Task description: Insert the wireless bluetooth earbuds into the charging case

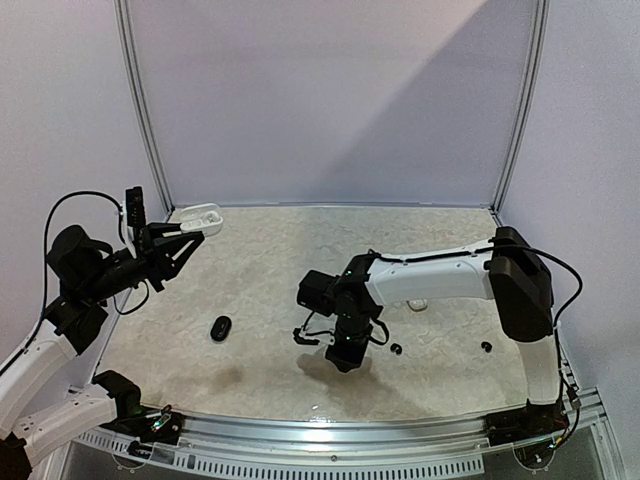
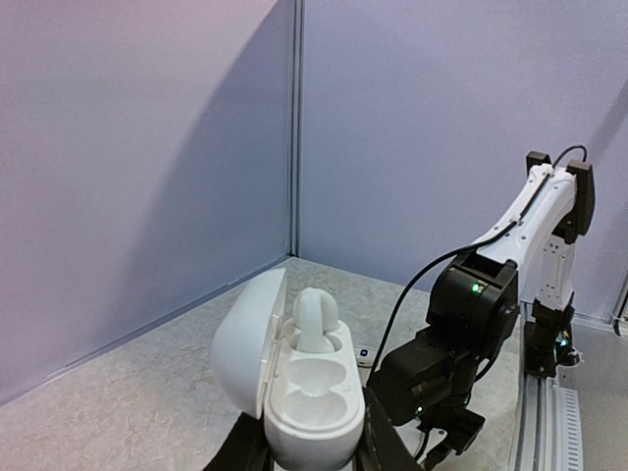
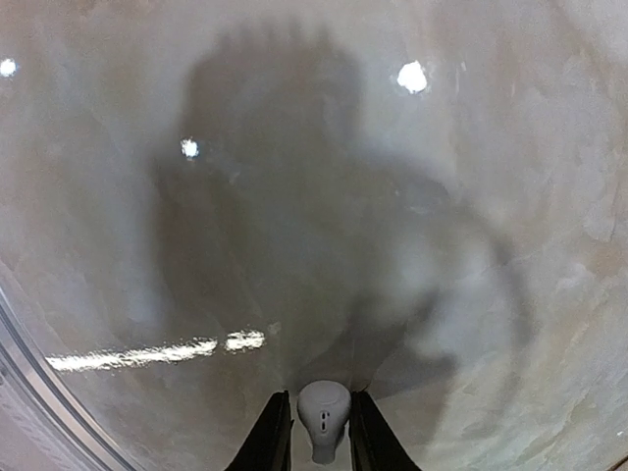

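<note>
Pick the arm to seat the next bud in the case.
Right: the right gripper pinches a white bud; the left gripper holds the open case, one slot empty.

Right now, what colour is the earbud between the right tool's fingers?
White earbud; clearest in the right wrist view.

A marbled table (image 1: 270,262) stands between pale walls, seen from above. At ten o'clock the left gripper (image 1: 188,229) holds an open white charging case (image 1: 203,213) raised off the surface. A closed black case (image 1: 221,328) lies at eight o'clock. Near six o'clock the right gripper (image 1: 344,362) points straight down. A black earbud (image 1: 396,348) lies just beside it, and a second black earbud (image 1: 486,346) lies at four o'clock.
</note>
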`<state>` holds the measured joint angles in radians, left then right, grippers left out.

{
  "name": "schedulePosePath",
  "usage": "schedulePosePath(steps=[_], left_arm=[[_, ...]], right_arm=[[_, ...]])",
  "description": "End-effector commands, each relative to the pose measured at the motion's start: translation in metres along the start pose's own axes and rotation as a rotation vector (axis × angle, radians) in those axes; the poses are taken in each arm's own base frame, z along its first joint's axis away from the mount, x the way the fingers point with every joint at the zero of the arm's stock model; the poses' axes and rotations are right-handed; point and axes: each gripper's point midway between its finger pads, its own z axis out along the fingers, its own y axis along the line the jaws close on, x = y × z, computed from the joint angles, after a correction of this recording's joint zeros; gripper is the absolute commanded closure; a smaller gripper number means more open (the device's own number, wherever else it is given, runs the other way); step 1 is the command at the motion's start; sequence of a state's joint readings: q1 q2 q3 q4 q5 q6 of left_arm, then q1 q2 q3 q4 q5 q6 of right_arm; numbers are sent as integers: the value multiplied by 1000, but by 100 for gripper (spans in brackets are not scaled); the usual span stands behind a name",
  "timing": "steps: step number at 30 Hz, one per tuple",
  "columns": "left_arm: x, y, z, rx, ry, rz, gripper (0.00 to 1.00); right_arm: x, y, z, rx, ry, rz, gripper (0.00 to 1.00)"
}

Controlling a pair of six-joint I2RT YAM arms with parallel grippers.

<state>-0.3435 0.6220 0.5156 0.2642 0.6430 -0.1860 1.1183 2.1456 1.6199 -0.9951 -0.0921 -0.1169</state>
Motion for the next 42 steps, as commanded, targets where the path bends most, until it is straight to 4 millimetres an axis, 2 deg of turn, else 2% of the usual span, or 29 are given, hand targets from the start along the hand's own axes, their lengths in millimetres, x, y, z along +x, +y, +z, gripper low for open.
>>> schedulePosePath(steps=[1, 11, 19, 23, 27, 29, 32, 38, 42], left_arm=[[-5, -2, -1, 6, -7, 17, 100], [-6, -2, 0, 6, -7, 17, 100], [-6, -2, -1, 5, -8, 19, 100], [-7, -3, -1, 6, -10, 23, 100], [-5, -3, -1, 9, -3, 18, 100], [-5, -3, 0, 13, -3, 14, 100], [-4, -5, 0, 27, 0, 13, 100], [-2, -19, 7, 104, 15, 28, 100], [0, -44, 13, 224, 34, 79, 100]], right_arm=[[5, 0, -14, 3, -15, 6, 80], [3, -4, -23, 20, -35, 22, 81], [5, 2, -17, -15, -20, 17, 90], [6, 3, -15, -21, -14, 15, 98], [0, 2, -26, -10, -43, 12, 100], [-8, -2, -41, 14, -76, 4, 100], [-20, -6, -81, 57, -147, -14, 100], [-46, -5, -185, 123, -353, -43, 100], [-58, 5, -260, 131, -533, -64, 100]])
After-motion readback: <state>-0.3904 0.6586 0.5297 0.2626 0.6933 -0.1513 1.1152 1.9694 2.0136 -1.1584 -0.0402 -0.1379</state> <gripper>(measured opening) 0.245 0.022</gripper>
